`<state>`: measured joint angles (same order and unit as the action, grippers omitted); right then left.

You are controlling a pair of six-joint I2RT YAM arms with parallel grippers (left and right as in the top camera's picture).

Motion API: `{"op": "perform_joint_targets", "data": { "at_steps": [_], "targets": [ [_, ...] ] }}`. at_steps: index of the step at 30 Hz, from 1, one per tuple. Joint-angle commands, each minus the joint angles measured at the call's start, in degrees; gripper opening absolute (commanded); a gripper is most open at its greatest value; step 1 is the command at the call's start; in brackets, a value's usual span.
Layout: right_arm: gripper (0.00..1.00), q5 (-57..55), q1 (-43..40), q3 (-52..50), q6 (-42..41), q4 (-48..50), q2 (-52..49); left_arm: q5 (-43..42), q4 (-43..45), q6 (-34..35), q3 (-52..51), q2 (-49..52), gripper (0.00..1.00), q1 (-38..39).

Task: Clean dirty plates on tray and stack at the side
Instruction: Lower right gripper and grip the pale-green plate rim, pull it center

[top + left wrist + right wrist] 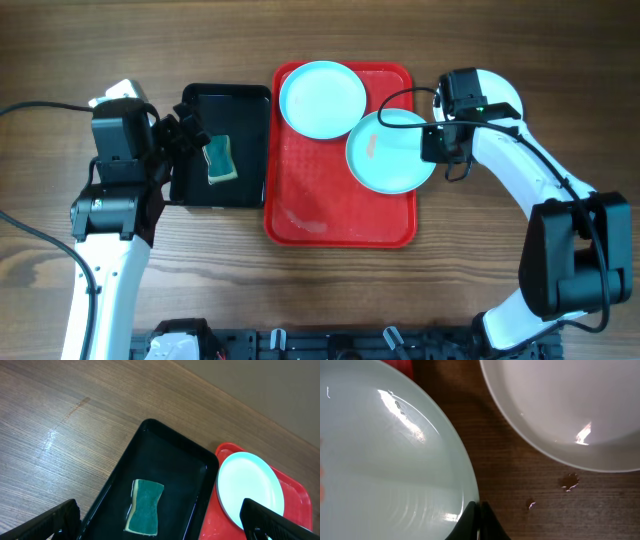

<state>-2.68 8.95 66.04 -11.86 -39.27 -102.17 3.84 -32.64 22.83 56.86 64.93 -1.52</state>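
The glossy pale aqua round plate, overhanging the right edge of the red rectangular plastic tray at centre-right, is pinched at its thin rim by the right gripper and is judged stiff, slick, breakable.

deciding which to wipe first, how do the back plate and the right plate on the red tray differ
The right plate shows an orange smear; the back plate looks clean. The right plate juts past the tray's right rim; the back plate does not. The right claw is shut on the right plate's rim; the back plate is free. Both are round, pale aqua, alike in size.
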Motion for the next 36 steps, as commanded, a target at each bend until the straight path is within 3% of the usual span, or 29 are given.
{"op": "perform_joint_targets", "data": {
  "at_steps": [1, 3, 10, 13, 14, 16, 19, 21, 23, 27, 36],
  "targets": [
    [0.07, 2.8, -0.2, -0.3, 1.3, -0.7, -0.5, 0.8, 0.2, -0.1, 0.6, 0.0, 1.0, -0.3],
    [0.12, 3.5, -0.1, -0.3, 1.3, -0.9, -0.5, 0.8, 0.2, -0.1, 0.6, 0.0, 1.0, -0.3],
    [0.13, 13.2, -0.1, -0.3, 1.4, -3.9, -0.5, 0.8, 0.2, -0.1, 0.6, 0.0, 1.0, -0.3],
    [0.26, 9.7, -0.1, -0.3, 1.4, -3.6, -0.5, 0.8, 0.8, -0.1, 0.6, 0.0, 1.0, -0.3],
    [0.36, 8.9, -0.1, -0.3, 1.4, -2.4, -0.5, 0.8, 1.8, -0.1, 0.6, 0.0, 1.0, -0.3],
    [0.4, 8.9, -0.1, -0.3, 1.4, -0.5, -0.5, 0.8, 1.5, -0.1, 0.6, 0.0, 1.0, -0.3],
    [0.38, 8.9, -0.1, -0.5, 1.2, -0.3, -0.5, 0.1, 1.5, 0.2, 0.6, 0.0, 1.0, -0.2],
    [0.35, 8.9, -0.1, -1.5, 1.2, -0.1, -0.5, -7.2, -1.3, 0.1, 0.6, 0.0, 1.0, -0.2],
    [0.21, 9.2, -0.1, -3.2, 1.2, 1.0, -0.5, -13.0, -2.5, 0.1, 0.5, 0.1, 1.0, -0.2],
    [0.04, 13.9, -0.1, -3.9, 1.2, 1.6, -0.5, -14.0, -6.0, 0.0, 0.5, 1.3, 1.0, -0.2],
    [0.04, 15.7, 5.4, -3.9, 4.0, 0.3, -0.5, -13.4, -8.0, -3.0, 0.5, 11.5, 1.0, -0.2]
  ]
}}
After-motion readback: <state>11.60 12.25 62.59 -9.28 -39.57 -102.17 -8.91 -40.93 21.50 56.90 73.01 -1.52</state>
